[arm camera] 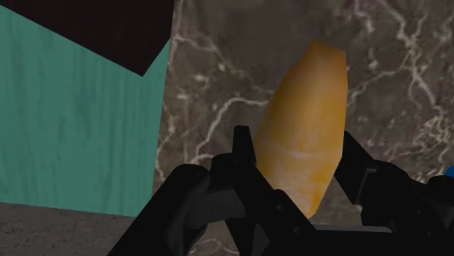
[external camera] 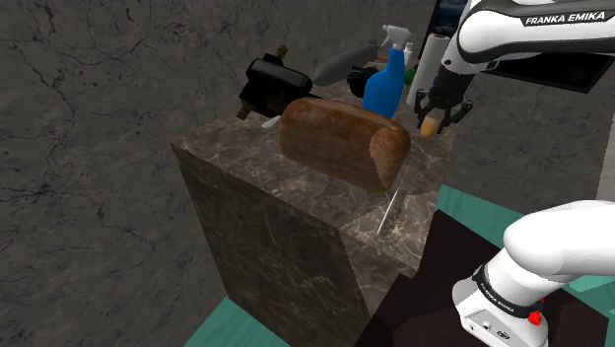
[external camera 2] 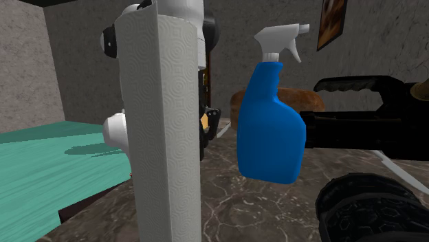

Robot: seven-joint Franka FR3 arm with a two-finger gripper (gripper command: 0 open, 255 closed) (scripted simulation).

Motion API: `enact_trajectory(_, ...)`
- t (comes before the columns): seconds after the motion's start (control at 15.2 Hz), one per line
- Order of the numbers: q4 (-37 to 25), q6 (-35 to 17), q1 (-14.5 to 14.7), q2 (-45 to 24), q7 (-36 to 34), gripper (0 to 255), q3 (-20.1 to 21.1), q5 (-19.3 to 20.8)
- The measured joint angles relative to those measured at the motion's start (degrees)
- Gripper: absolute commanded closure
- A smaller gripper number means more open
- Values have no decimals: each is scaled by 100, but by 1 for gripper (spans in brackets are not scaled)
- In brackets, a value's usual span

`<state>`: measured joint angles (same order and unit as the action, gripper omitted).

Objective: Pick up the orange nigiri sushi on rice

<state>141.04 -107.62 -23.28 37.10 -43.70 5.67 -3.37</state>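
Orange nigiri sushi between the tool's fingers, apparently clasped on both sides

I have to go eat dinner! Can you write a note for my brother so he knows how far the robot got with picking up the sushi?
Gripper: the black two-finger gripper is astride the near end of the orange, tapered nigiri sushi piece. It is holding the piece off the counter.
Things: the sushi is over the dark veined marble counter, near its edge and close to the blue spray bottle.
Done: the approach, the grasp and the start of the lift.
Left: keep hold of the sushi.
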Motion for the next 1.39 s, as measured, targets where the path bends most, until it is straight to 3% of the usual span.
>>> enact_trajectory(0.46,-35,31,-2,-8,4,255,-4,3)
enact_trajectory(1.39,-1114,1058,-23,-64,-6,255,-47,42)
